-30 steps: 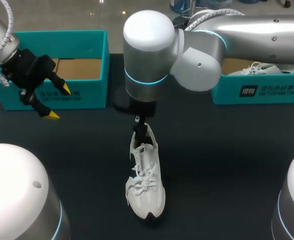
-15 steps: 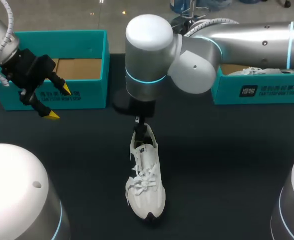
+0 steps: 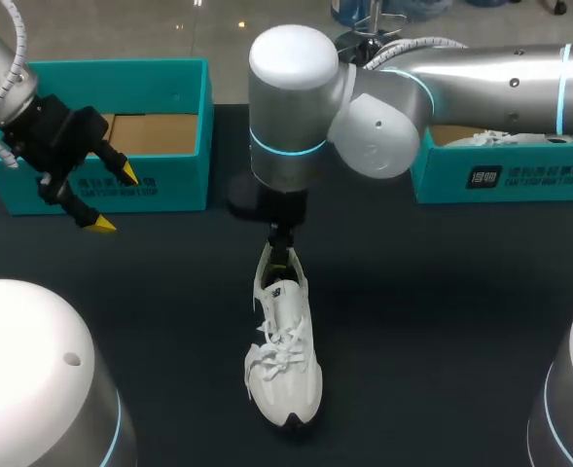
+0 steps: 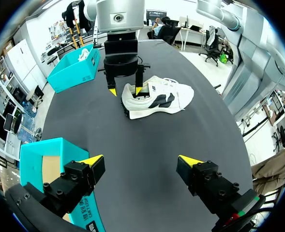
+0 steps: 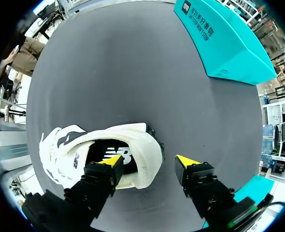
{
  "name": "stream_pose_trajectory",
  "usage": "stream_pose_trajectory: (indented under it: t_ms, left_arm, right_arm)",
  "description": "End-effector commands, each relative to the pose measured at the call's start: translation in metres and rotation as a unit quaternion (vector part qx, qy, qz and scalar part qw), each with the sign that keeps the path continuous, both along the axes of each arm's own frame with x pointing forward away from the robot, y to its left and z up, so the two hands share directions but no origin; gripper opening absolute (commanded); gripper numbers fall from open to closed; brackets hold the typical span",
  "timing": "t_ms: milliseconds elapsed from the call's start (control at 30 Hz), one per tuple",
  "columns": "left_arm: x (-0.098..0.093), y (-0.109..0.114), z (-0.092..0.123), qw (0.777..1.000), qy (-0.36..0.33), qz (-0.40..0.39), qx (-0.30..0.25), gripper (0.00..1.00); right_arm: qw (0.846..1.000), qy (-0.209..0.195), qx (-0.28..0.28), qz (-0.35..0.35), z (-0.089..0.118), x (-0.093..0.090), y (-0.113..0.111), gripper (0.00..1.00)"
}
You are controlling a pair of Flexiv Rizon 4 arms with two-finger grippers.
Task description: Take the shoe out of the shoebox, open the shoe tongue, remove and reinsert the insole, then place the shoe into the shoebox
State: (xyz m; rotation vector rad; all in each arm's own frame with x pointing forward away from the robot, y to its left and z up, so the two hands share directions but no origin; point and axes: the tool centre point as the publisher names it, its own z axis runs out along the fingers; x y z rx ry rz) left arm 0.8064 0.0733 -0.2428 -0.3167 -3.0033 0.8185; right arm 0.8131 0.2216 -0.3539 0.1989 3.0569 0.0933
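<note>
White shoe [image 3: 284, 360] upright on desk [image 3: 442, 321], outside shoebox [image 3: 160, 185]. My right claw [image 5: 149, 163] closing, straddles heel collar [image 5: 149, 145], one finger inside. My left claw [image 4: 141, 162] released, near shoebox. Risk: shallow pinch slips off collar, shoe topples.

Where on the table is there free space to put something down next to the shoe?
The table is bare between the shoe and the right shoebox, and between the shoe and the left shoebox. It is crowded at the shoe's heel, where the right gripper straddles it.
</note>
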Motion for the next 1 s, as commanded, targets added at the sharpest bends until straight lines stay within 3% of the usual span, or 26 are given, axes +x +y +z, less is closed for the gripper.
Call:
stream_pose_trajectory:
  t_ms: [33,333,533,733,1000]
  left_arm:
    - [0.0,0.0,0.0,1.0,0.001,0.0,0.002,1.0]
    - [0.0,0.0,0.0,1.0,0.001,0.0,0.002,1.0]
    - [0.0,0.0,0.0,1.0,0.001,0.0,0.002,1.0]
    - [0.0,0.0,0.0,1.0,0.001,0.0,0.002,1.0]
    - [0.0,0.0,0.0,1.0,0.001,0.0,0.002,1.0]
  right_arm:
    - [1.0,0.001,0.003,0.0,-0.004,-0.004,0.002,0.0]
    - [1.0,-0.002,0.01,-0.012,-0.005,-0.016,0.006,0.0]
    - [0.999,-0.026,0.001,-0.031,0.014,-0.023,0.005,0.0]
    - [0.997,-0.063,-0.033,-0.042,0.071,-0.018,-0.003,0.0]
    - [0.991,-0.088,-0.077,-0.058,0.158,0.01,-0.031,0.0]
